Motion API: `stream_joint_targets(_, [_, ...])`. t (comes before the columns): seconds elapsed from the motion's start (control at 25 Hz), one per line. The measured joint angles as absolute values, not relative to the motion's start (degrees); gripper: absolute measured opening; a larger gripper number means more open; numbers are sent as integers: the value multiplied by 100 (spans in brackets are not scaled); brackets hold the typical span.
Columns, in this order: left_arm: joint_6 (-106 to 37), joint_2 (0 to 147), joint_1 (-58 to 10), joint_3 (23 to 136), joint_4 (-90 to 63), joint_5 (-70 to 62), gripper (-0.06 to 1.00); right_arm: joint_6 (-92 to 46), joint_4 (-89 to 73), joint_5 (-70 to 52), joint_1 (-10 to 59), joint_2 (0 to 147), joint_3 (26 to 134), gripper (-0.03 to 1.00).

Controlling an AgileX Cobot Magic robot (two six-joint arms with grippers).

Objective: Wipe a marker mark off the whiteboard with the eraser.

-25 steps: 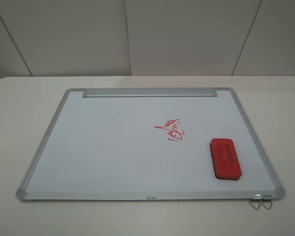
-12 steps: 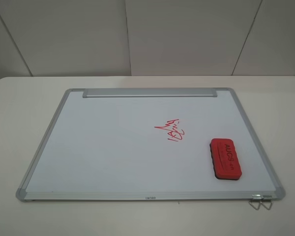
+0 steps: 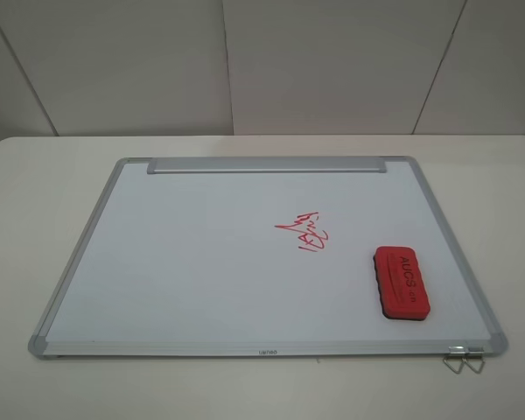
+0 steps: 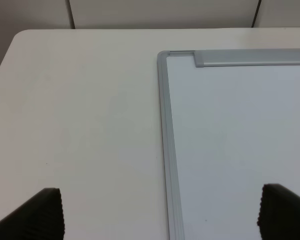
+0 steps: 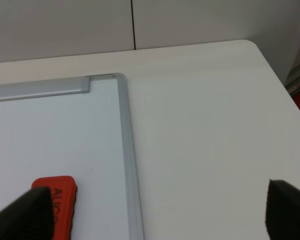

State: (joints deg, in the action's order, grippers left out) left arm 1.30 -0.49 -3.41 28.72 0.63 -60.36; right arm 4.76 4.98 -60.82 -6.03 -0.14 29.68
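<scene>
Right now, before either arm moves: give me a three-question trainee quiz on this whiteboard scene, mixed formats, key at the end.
1. True or false: the red oblong block eraser lies on the white aluminium-framed whiteboard.
2. Multiple choice: in the exterior high view, the red marker mark sits where from the eraser? A) up and left B) right C) underneath it
3. Fill in: both the left gripper and right gripper are ____.

Key: 1 true; 2 A; 3 open.
</scene>
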Motion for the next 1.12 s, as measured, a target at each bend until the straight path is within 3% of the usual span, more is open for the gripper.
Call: stream_joint_targets(1.12, [130,-49,-341,2872,63,-6036,77,471,486,-6082,-603,-14,2968,75])
